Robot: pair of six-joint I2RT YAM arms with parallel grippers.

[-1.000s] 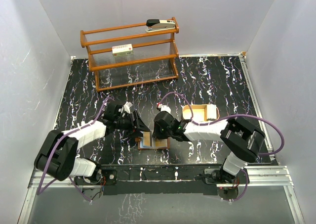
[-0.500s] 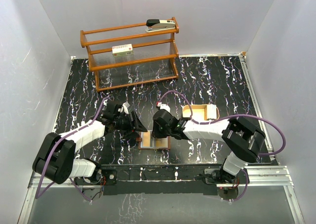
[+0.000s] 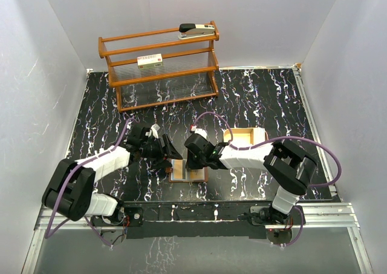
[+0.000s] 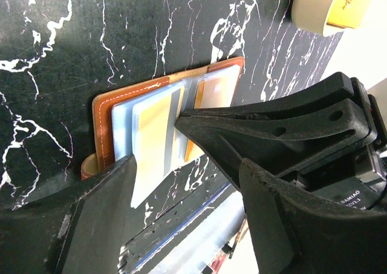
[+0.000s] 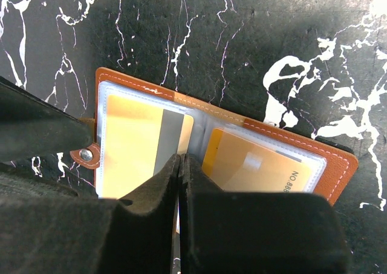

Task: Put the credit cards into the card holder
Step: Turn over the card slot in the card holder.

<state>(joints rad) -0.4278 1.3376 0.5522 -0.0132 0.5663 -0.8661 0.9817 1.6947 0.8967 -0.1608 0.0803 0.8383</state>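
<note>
Two grippers meet over the card holder [image 5: 338, 165], which lies spread open at the middle of the tabletop's near edge. At its left side the left gripper [image 4: 188, 183] has widened its jaws and holds nothing, so a card was probably just released. The right gripper [image 5: 180, 159] has pinched nearly closed on the fold between the sleeved credit cards [image 5: 130, 142].

We see the card holder [image 5: 338, 160], a brown leather bifold with pale stitching, lying open and flat on the black marbled bench [image 5: 272, 44] near its front edge. Clear sleeves line both halves. Of the credit cards [image 5: 130, 147], a yellow-orange one with a grey stripe sits in the snap-tab half, and another sits in the other half.
</note>
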